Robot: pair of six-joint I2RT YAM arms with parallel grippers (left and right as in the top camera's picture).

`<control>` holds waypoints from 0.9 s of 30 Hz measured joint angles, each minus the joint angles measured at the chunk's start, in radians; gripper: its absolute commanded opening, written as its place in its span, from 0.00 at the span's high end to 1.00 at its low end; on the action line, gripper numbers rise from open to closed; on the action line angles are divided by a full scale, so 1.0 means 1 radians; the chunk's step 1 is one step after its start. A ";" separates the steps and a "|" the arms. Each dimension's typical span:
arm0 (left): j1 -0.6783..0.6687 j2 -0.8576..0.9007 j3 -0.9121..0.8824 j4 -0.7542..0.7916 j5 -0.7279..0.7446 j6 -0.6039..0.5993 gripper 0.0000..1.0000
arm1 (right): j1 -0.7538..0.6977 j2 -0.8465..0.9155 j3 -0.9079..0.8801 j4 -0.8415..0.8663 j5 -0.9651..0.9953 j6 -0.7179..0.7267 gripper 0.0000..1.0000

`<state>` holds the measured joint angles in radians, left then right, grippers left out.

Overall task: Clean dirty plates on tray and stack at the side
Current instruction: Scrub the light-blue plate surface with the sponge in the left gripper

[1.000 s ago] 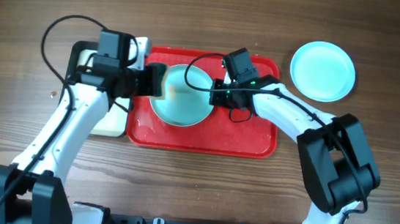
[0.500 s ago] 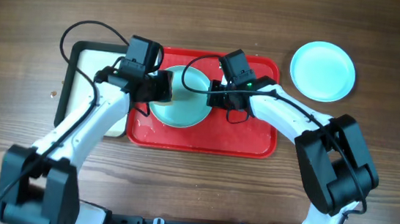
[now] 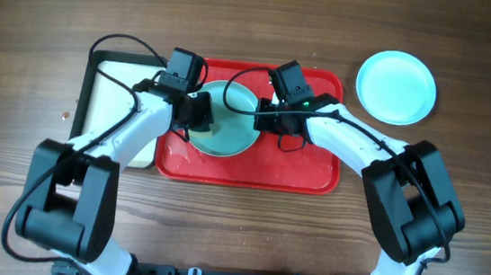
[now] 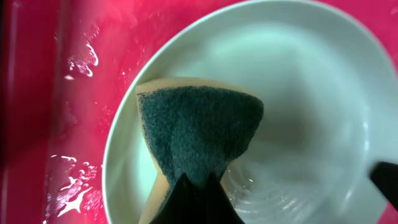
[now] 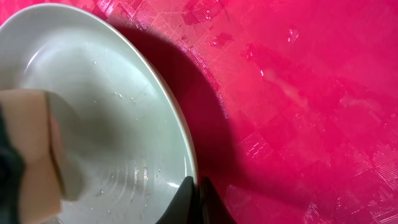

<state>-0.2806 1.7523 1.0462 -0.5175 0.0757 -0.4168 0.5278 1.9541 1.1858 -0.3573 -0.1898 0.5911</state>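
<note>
Pale blue plate: sitting mid-frame in the red tray, right edge apparently lifting. Left gripper is clenching a sponge against it. Right gripper is pinching its rim. Hazard: scrubbing pressure risks working the wet rim loose, plate dropping.

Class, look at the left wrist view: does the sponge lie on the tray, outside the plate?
No, the sponge sits inside the plate, pinched by the left gripper, not on the tray.

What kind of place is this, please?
Probably a robot test bench, not a kitchen: a wooden table, a red tray holding a pale blue plate, and a sponge pressed on that plate.
</note>
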 measured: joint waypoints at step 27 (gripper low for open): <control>0.016 0.122 0.024 0.089 0.277 -0.009 0.96 | 0.006 0.000 0.000 0.000 0.035 0.000 0.96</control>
<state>-0.2642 1.8740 1.0706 -0.4286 0.3531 -0.4255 0.5343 1.9541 1.1858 -0.3576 -0.1551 0.5911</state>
